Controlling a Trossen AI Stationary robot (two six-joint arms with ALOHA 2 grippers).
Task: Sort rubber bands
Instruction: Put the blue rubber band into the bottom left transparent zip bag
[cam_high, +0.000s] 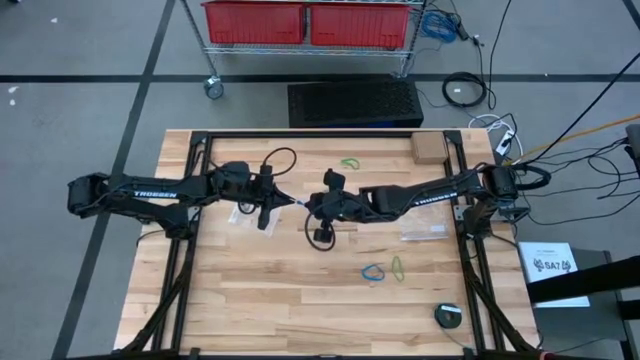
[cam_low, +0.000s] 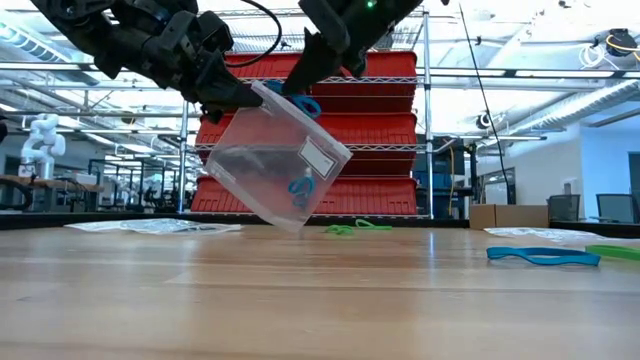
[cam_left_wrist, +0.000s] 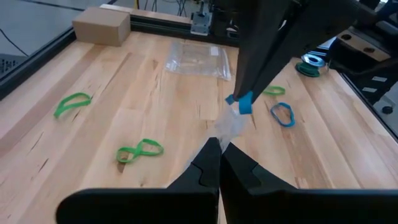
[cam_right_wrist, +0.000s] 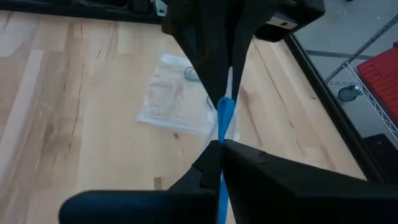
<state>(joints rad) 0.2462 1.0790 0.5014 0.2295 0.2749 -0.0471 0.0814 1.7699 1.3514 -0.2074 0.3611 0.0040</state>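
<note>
Now the left gripper (cam_low: 235, 97) is pinching a clear bag (cam_low: 280, 160) at table centre while the right gripper (cam_low: 305, 85) is clamping a blue rubber band (cam_low: 305, 103) at its mouth; released off-mouth, it could be dropping outside toward six o'clock.

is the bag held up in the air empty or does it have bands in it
Not empty: the clear bag, hanging tilted above the table, has a blue band inside.

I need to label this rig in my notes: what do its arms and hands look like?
Two matte black jointed arms, left arm and right arm, each lettered TROSSEN in white. Black cables loop off them. Each hand, left hand and right hand, ends in two dark tapering fingers.
</note>
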